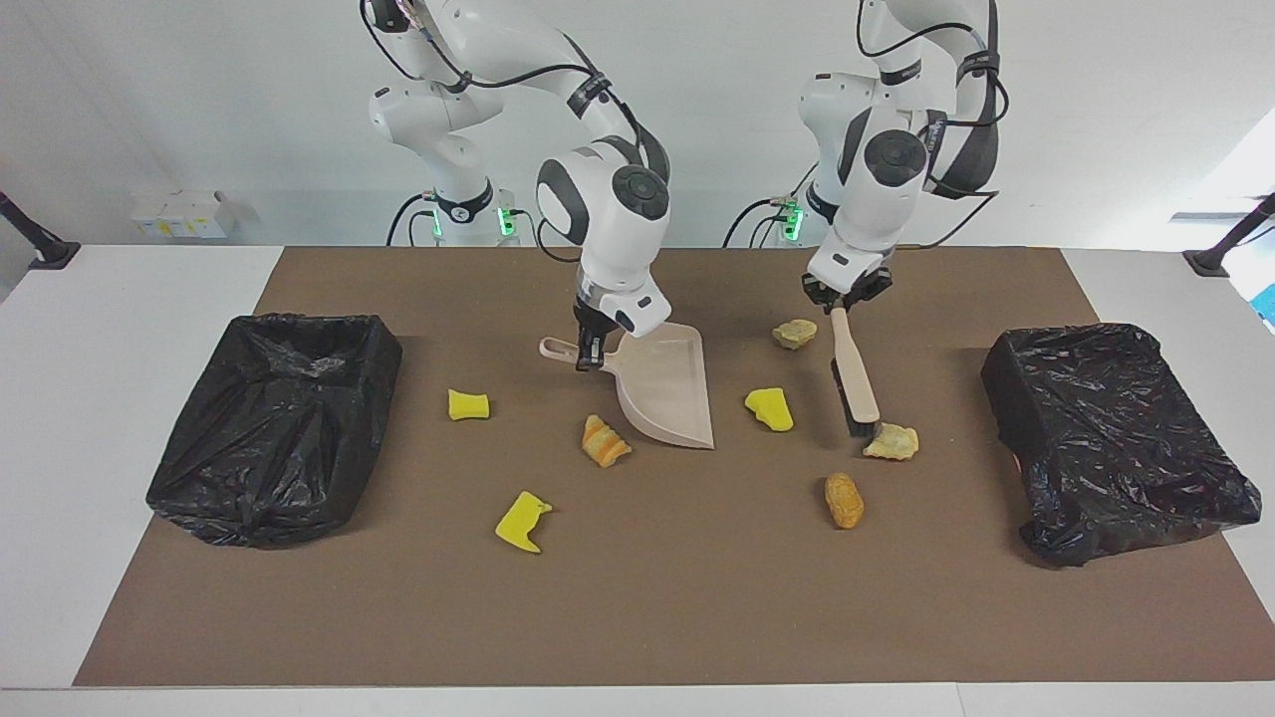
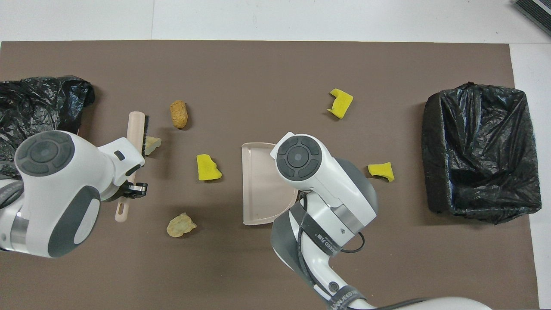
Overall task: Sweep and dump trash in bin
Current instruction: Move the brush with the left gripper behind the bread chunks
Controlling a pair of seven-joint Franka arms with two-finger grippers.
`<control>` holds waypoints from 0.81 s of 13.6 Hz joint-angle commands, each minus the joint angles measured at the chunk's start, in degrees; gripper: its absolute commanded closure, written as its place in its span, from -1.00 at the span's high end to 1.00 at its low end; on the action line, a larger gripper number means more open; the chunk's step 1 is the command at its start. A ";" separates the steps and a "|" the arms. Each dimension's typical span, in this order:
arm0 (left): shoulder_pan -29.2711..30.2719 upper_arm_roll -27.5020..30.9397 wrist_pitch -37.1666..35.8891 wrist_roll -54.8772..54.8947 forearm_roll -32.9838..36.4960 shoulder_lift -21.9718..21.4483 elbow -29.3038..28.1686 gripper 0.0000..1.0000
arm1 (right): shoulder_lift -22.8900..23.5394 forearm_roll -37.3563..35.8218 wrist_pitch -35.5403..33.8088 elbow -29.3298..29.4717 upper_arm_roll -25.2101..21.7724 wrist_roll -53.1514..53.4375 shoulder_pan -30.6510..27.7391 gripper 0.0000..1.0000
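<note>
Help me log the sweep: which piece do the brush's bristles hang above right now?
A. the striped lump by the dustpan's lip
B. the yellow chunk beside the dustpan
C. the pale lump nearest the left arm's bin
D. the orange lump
C: the brush, held by the left hand, has its bristle end in the air above the pale lump, which lies nearest the bin at that arm's end.

Three bright yellow foam chunks [image 1: 769, 408] and four tan-to-orange lumps [image 1: 844, 499], one striped orange and cream [image 1: 605, 440], dot a brown mat [image 1: 637, 617] on a white desk [image 1: 120, 299]. A beige dustpan [image 1: 665, 398] and beige brush with black bristles [image 1: 855, 378] lie between two glossy black bin liners [image 1: 274, 428]. The arms [image 1: 608, 209] are white and grey.
</note>
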 commanded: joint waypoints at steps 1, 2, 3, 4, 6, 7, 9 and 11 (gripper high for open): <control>5.16 -0.70 1.16 7.11 1.67 3.70 3.35 -1.00 | -1.21 -0.85 0.92 -1.86 0.46 -1.98 -0.60 -1.00; 6.13 -0.70 2.13 7.91 1.67 4.31 3.35 -1.00 | -1.21 -0.85 0.92 -1.86 0.46 -1.54 -0.51 -1.00; 7.27 -0.62 3.10 8.27 1.93 5.28 3.52 -1.00 | -1.21 -0.76 0.83 -1.86 0.46 -1.45 -0.51 -1.00; 8.42 -0.70 4.06 8.62 2.28 6.07 3.61 -1.00 | -1.21 -0.76 0.74 -1.86 0.46 -1.27 -0.42 -1.00; 9.04 -0.70 5.73 8.80 4.63 8.70 4.74 -1.00 | -1.21 -0.76 0.83 -1.86 0.46 -1.36 -0.59 -1.00; 9.04 -0.62 6.00 8.80 5.61 10.54 6.06 -1.00 | -1.13 -0.76 0.83 -1.86 0.46 -1.53 -0.94 -1.00; 8.96 -0.61 6.35 8.97 5.80 12.57 7.65 -1.00 | -1.13 -0.67 0.83 -1.86 0.46 -0.92 -0.77 -1.00; 8.87 -0.70 8.37 10.82 6.15 13.72 7.65 -1.00 | -1.13 -0.67 0.83 -1.86 0.46 -0.83 -0.68 -1.00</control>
